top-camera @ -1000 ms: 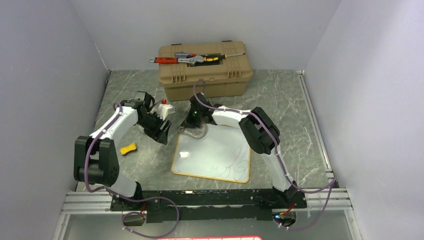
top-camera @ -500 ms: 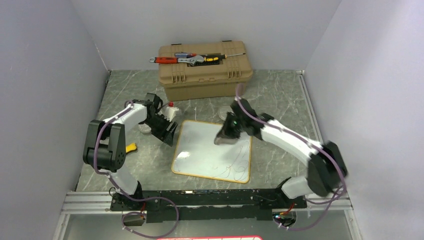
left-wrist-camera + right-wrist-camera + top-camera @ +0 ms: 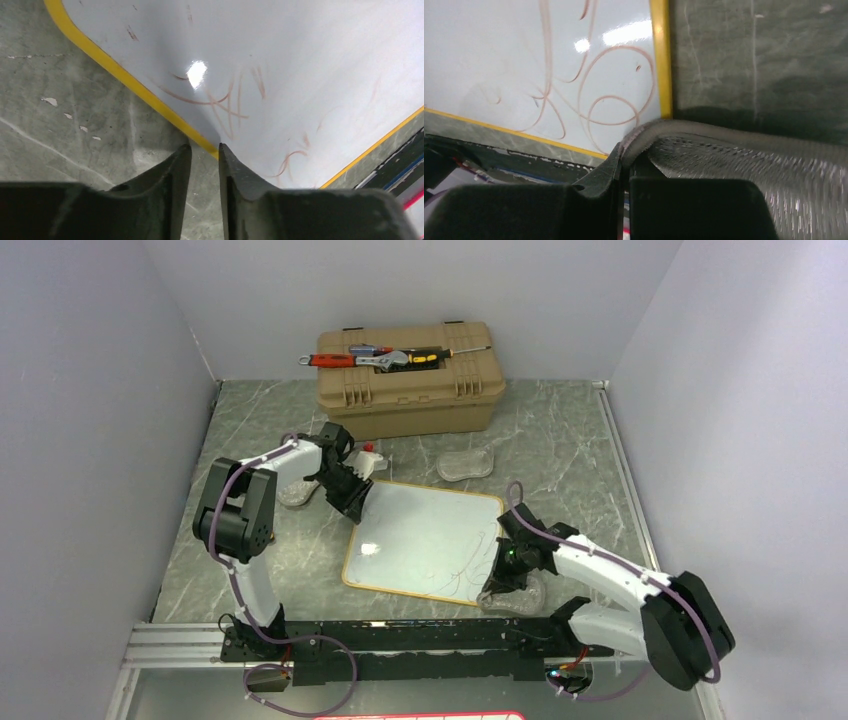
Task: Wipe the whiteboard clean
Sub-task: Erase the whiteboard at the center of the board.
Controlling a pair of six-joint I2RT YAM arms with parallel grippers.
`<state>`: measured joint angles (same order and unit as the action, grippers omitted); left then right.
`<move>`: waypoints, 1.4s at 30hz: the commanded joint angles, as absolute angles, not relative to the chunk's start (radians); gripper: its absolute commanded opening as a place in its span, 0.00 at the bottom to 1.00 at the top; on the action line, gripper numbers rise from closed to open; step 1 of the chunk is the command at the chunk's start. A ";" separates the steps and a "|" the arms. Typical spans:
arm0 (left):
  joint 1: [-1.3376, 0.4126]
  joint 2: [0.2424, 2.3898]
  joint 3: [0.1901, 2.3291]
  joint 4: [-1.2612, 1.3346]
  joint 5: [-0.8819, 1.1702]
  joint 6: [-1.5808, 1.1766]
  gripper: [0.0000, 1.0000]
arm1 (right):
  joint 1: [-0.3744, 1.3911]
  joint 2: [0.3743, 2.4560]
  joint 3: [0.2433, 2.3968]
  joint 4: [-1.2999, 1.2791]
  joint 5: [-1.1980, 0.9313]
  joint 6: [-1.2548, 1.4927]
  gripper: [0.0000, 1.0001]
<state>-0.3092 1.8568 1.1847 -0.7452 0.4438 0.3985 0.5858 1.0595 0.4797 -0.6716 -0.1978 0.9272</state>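
The whiteboard (image 3: 425, 540) lies flat on the surface (image 3: 570, 440), in front of the toolbox (image 3: 410, 390). Most of the board looks wiped, but thin reddish loops (image 3: 609, 95) remain toward its near right corner, with fainter strokes further in.

The right claw (image 3: 503, 580) is pinching a grey cloth (image 3: 724, 150) and sits at that near right corner, with the cloth hanging partly off the board's rim. The left claw (image 3: 202, 147) is nearly pressed together with only a slit showing. It rests at the board's left edge with the yellow rim running into the slit. I cannot tell whether it nips the rim or merely bears down on it.

To do this stroke well:
- Bring the cloth back onto the board and lay it flat over the loops.
- Use firm, overlapping passes parallel to the right rim.
- Keep the left claw steady so the board does not slide.
- Do not let the cloth catch on the rim.
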 commanded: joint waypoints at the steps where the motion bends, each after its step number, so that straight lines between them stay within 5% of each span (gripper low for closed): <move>1: -0.338 1.954 1.148 -0.703 0.354 0.417 0.27 | 0.584 1.200 0.422 -0.432 -0.261 0.953 0.00; 7: -0.350 1.977 1.128 -0.695 0.321 0.417 0.10 | 0.586 1.419 0.426 -0.236 -0.201 0.950 0.00; 15: -0.350 1.986 1.131 -0.707 0.302 0.418 0.08 | 0.784 1.652 0.515 0.017 -0.244 1.031 0.00; 24: -0.340 1.959 1.126 -0.721 0.316 0.423 0.08 | 0.766 1.120 0.317 -0.341 0.037 1.052 0.00; 28: -0.334 1.955 1.127 -0.721 0.324 0.426 0.08 | 0.837 0.976 0.189 -0.241 0.097 1.143 0.00; 37: -0.330 1.968 1.141 -0.736 0.327 0.421 0.08 | 1.014 1.617 0.489 0.056 0.074 1.096 0.00; 42: -0.317 1.967 1.148 -0.744 0.332 0.427 0.08 | 1.010 1.541 0.448 -0.028 0.123 1.109 0.00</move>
